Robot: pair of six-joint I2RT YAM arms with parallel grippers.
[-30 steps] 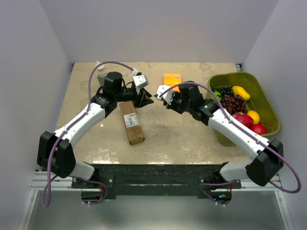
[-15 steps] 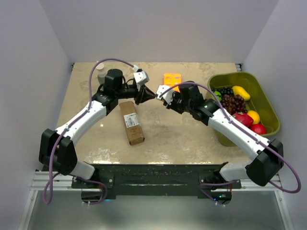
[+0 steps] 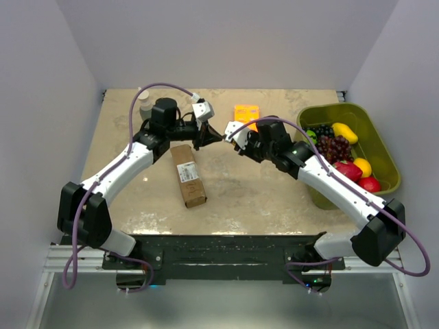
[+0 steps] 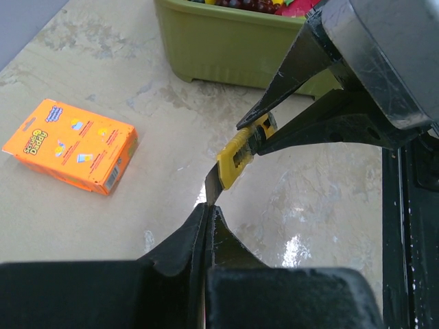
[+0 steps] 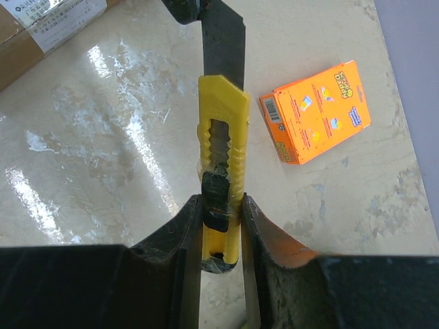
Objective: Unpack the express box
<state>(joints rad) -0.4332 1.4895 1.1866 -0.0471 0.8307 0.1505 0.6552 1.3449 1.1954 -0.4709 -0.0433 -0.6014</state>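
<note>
1 knife [image 5: 221, 123]: R pincer [image 5: 219, 209] clamps handle, L pincer [image 4: 208, 214] pinched shut on blade. 1 cardboard box [image 3: 188, 175] ctr of tabletop [image 3: 260, 199]; 1 orange box [image 3: 246, 113] near far edge.

My left arm [image 3: 123, 168] and right arm [image 3: 336, 181] angle inward, wrists facing each other. My right gripper [image 5: 219, 205] clamps the yellow utility knife [image 5: 223, 123] by its handle. My left gripper [image 4: 207, 209] pinches the blade tip, fingers nearly touching.

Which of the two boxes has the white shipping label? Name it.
The express box, the long brown carton; the orange box is smaller, flat and brightly printed.
</note>
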